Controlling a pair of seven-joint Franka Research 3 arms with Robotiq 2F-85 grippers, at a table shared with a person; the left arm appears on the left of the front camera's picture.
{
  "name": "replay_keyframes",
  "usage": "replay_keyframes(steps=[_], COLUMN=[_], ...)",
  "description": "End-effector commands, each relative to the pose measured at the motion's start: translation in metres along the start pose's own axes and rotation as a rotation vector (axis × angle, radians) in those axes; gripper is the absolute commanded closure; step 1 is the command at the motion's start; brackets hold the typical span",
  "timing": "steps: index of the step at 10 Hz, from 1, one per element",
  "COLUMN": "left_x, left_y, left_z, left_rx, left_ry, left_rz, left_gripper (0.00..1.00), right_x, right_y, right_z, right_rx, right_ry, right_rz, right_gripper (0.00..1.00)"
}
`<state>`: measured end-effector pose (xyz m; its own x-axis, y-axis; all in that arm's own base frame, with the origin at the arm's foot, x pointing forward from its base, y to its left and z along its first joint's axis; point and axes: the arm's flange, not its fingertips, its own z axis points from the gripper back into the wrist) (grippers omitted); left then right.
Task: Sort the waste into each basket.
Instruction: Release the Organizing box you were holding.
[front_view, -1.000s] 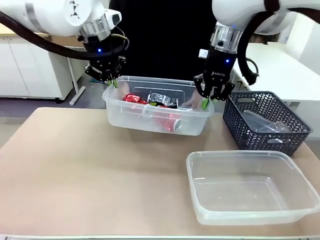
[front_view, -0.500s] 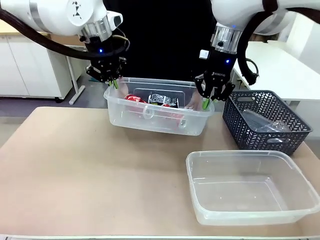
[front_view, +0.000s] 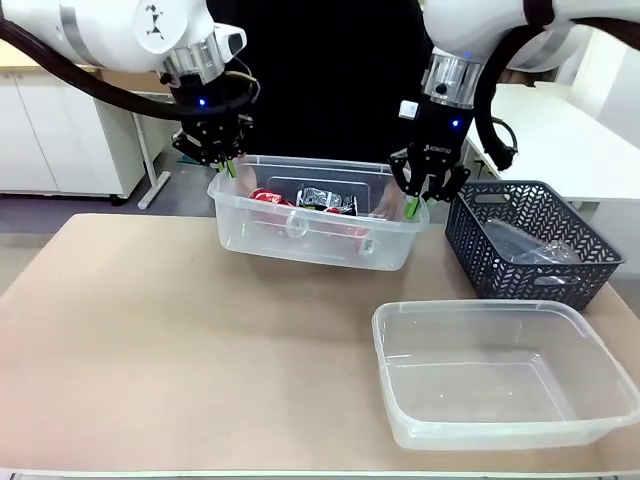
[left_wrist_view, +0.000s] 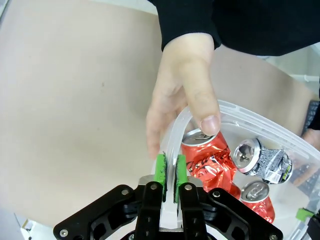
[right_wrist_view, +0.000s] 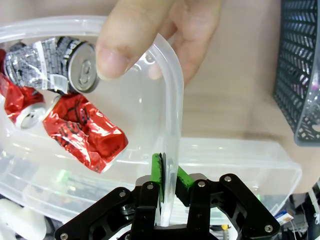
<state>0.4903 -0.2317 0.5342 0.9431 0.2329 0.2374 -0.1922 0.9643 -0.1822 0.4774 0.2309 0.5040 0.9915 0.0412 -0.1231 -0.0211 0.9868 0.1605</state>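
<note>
Cans (front_view: 268, 198): several, red and silver, crushed, lying together in the far tub (front_view: 310, 250) at the far side of the table (front_view: 150, 330), a little left of centre.

Far tub: clear plastic, held at both short ends. Its base hangs above the table.

Left pincer (left_wrist_view: 170, 165): mine, opening on the tub's left rim, one green pad inside the wall and one outside.

Right pincer (right_wrist_view: 169, 175): mine, opening the same way on the right rim.

Hand by my left pincer (left_wrist_view: 182, 100): the person's, hooked over the rim just beyond my pads, thumb inside above a can.

Hand by my right pincer (right_wrist_view: 150, 30): the person's, gripping the rim just beyond my pads. That makes four holds on one tub, mine loosening.

Near tub (front_view: 480, 310): clear, near right, nothing in it.

Dark basket (front_view: 500, 270): far right, just beside the far tub. Something clear lies inside, too blurred to name.

Change noted: against a second ago the far tub stands a touch farther right, and the cans lie a little differently. Over the last half second nothing has shifted.

Meaning, as I judge it: the carry of the can tub has ended and the person now shares its weight. I am now letting go of both rims together, so the tub does not tip. The metal share looks sorted. The near tub awaits the plastic, not yet begun.
</note>
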Motion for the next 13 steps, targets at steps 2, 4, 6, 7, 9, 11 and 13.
replay_keyframes(steps=[2,4,6,7,9,11,13], left_x=[-0.002,-0.008,-0.016,-0.018,-0.023,-0.027,-0.020], left_y=[-0.005,-0.007,-0.005,-0.004,-0.003,-0.003,-0.007], left_z=[0.003,0.008,0.015,0.018,0.022,0.023,0.025], left_rx=[-0.013,-0.012,-0.011,-0.017,-0.027,-0.048,-0.040], left_ry=[-0.028,-0.059,-0.083,-0.091,-0.109,-0.107,-0.084], left_rz=[-0.017,-0.007,-0.006,-0.007,-0.010,-0.034,-0.025], left_gripper=[0.33,0.28,0.00,0.00,0.00,0.00,0.00], right_x=[-0.012,-0.023,-0.028,-0.029,-0.030,-0.025,-0.023], right_y=[-0.008,-0.017,-0.019,-0.018,-0.017,-0.019,-0.014], right_z=[0.004,0.011,0.017,0.019,0.021,0.018,0.026], right_rx=[-0.009,0.038,0.059,0.079,0.096,0.084,0.061], right_ry=[-0.038,-0.107,-0.147,-0.188,-0.243,-0.249,-0.239], right_rz=[-0.030,-0.045,-0.013,-0.003,0.014,-0.013,-0.024], right_gripper=[0.41,0.37,0.00,0.00,0.00,0.00,0.00])
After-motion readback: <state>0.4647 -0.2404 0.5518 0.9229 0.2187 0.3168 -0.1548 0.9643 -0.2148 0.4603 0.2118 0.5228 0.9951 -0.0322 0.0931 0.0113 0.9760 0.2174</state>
